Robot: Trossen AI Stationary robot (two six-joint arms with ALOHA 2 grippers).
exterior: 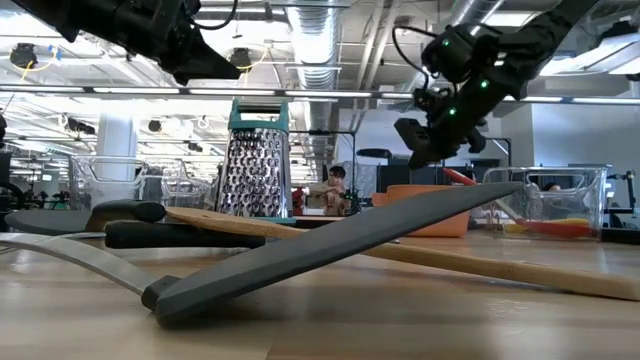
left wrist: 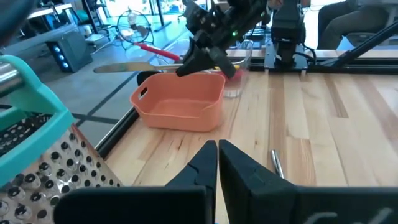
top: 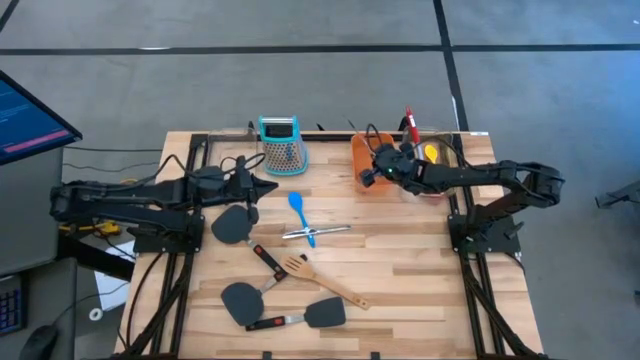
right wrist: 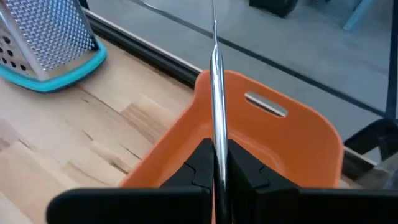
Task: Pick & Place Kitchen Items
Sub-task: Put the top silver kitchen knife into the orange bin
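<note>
My right gripper hangs over the orange tub, shut on a thin silver utensil that sticks out past its fingertips. My left gripper is shut on nothing, in the air near the grater and above a black spatula. Flat on the table lie the blue spoon, crossed by the silver tongs, the wooden slotted turner and two more black spatulas. A red spoon and a yellow spoon rest in a clear bin. My right gripper pinches the silver utensil between its two fingers; the wrist view shows it edge-on. The fingers come from the table's right, slanting down, and lie along the utensil. Its free end reaches out over the tub's far wall, lifted clear of tub and table.
The grater stands at the far edge, left of the tub. The clear bin stands right of the tub, under my right arm. Bare wood lies right of the wooden turner. A monitor stands off the table's left side.
</note>
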